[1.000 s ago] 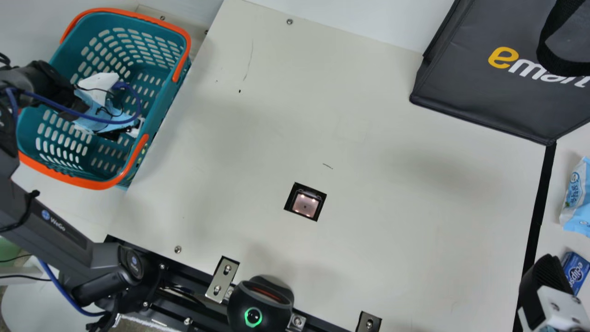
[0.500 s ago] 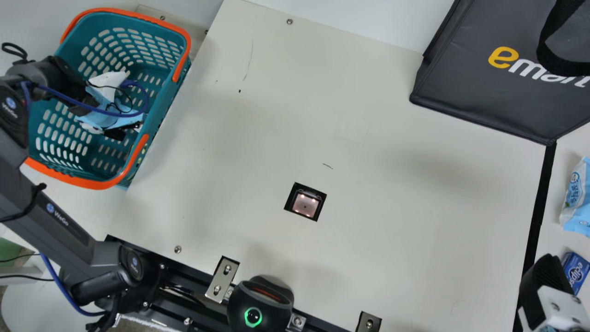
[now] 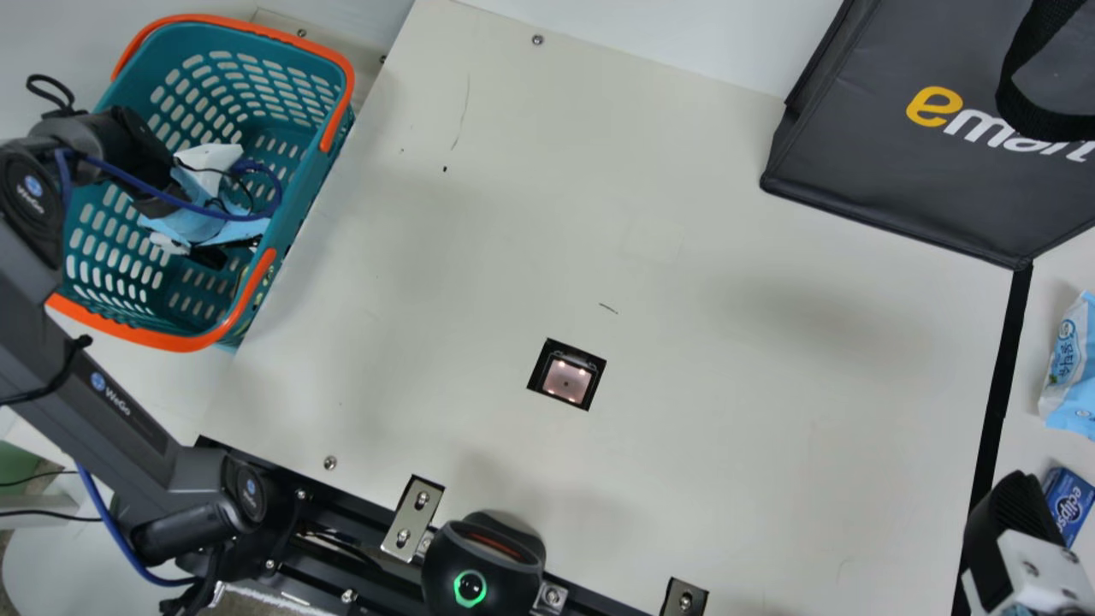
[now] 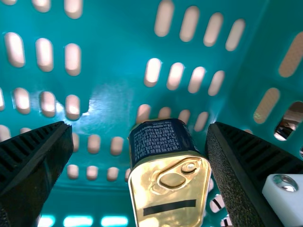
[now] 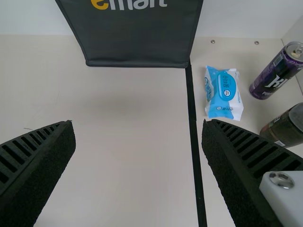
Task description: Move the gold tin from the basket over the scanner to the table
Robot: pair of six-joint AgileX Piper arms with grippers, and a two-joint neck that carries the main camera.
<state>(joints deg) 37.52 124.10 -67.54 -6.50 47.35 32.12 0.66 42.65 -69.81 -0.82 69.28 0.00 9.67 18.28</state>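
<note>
Currently | main view: left gripper point(image 3: 212, 254) in basket point(image 3: 150, 332), right gripper point(image 3: 1014, 522) outside | left wrist view: gold tin point(image 4: 169, 187) inside | both — spread

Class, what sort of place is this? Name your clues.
Probably a mock shop checkout for robots: a square, black-framed scanner window in the cream tabletop, a teal-and-orange plastic basket, and a dark-grey shopping bag.

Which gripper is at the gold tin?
The left gripper: it's open inside the basket, facing the gold tin; the right gripper is across the table.
</note>
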